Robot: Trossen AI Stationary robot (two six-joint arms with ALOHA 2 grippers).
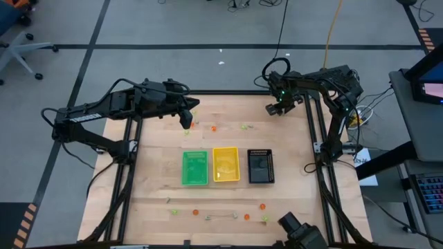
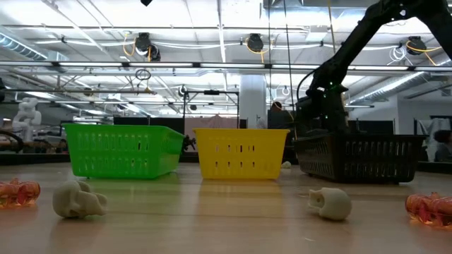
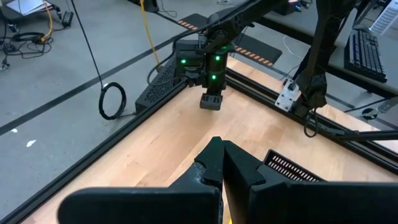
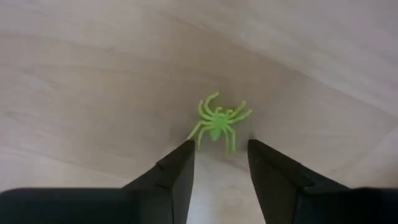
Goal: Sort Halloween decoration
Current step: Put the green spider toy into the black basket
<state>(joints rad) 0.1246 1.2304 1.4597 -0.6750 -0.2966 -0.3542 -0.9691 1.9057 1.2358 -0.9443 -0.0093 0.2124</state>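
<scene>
Right gripper (image 4: pixel 217 163): fingers apart above a small green plastic spider (image 4: pixel 217 122), maybe not touching.
Left gripper (image 3: pixel 222 163): fingers together, holding nothing.

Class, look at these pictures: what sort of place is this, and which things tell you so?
Probably a robotics lab in an industrial hall: a pale wooden work table on a taped grey floor, exposed ceiling pipes and lights, and a black computer keyboard nearby.
</scene>
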